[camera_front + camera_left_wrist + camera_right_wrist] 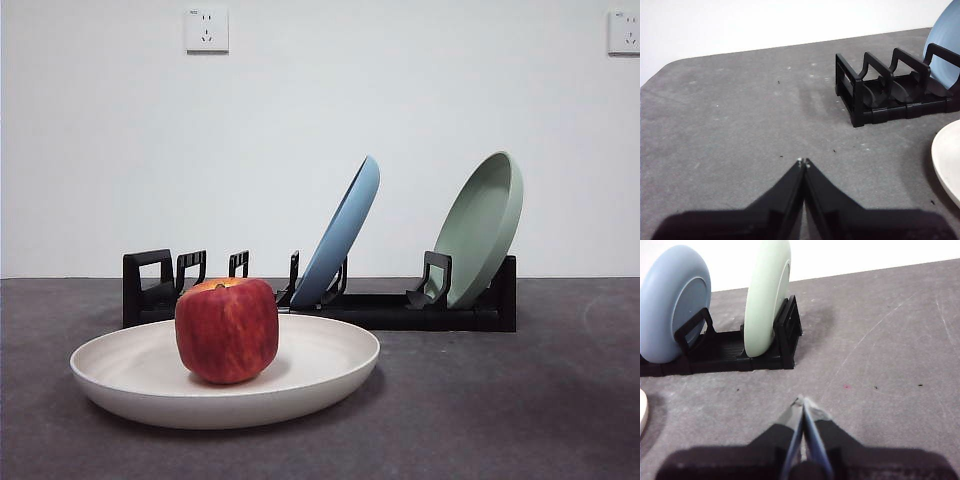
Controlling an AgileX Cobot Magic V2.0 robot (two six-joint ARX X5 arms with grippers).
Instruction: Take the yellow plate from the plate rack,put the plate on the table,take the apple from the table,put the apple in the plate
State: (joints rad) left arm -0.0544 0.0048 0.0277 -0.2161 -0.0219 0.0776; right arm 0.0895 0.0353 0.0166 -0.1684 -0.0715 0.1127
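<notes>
The cream yellow plate (320, 370) lies flat on the dark grey table (520, 400) in the front view, in front of the black plate rack (380, 308). The dark red apple (227, 330) sits upright in the plate, near its middle. The plate's edge also shows in the left wrist view (947, 162) and the right wrist view (642, 412). My left gripper (803, 162) is shut and empty above bare table, near the rack's handle end (852, 95). My right gripper (802, 401) is shut and empty, near the rack's other end (785, 335). Neither arm shows in the front view.
A blue plate (345, 232) and a sage-green plate (485, 225) lean in the rack's slots; they also show in the right wrist view, blue (672, 302) and green (767, 295). The blue plate's edge shows in the left wrist view (945, 45). A white wall stands behind.
</notes>
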